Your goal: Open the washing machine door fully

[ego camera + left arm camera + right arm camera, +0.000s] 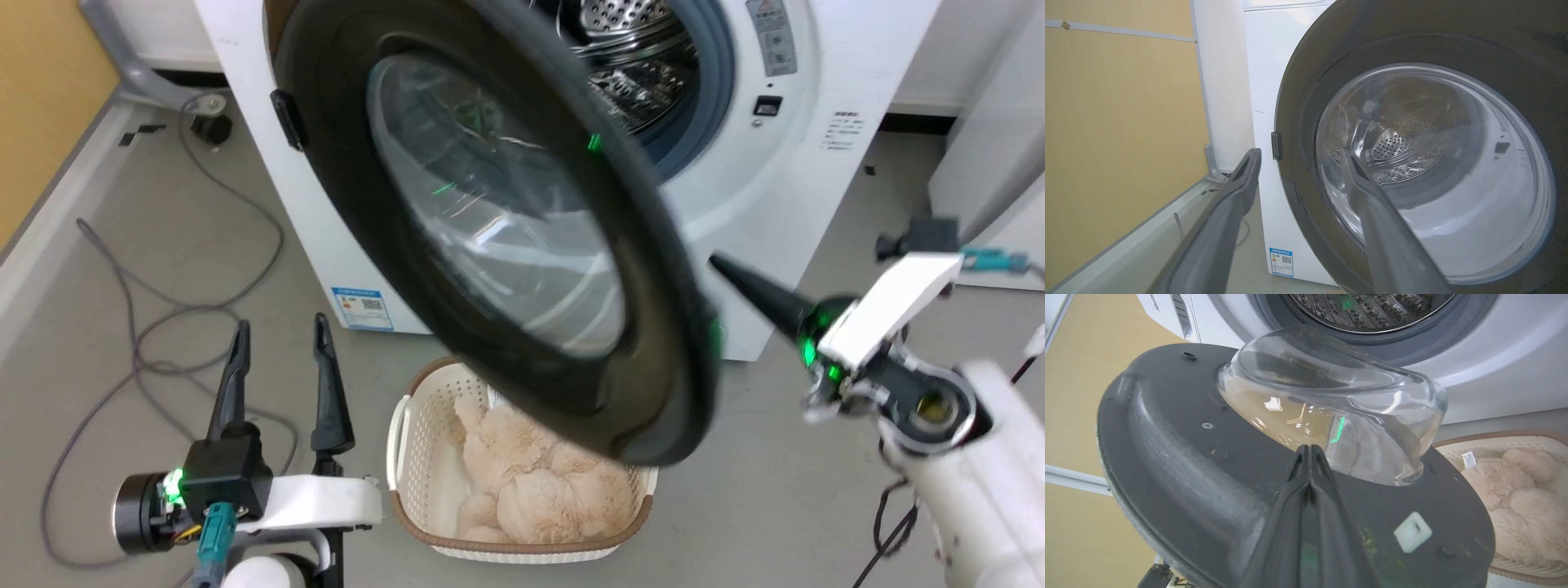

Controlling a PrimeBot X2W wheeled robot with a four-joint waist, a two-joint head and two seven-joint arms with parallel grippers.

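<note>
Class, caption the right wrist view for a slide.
Shut right pincer aimed at the inner face of the washing machine door, by its glass bowl.

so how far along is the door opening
Done: the door is unlatched and swung well clear of the drum. In hand: the shut right end effector points at its inner face. Remaining: swinging it fully open; the left end effector hangs open.
</note>
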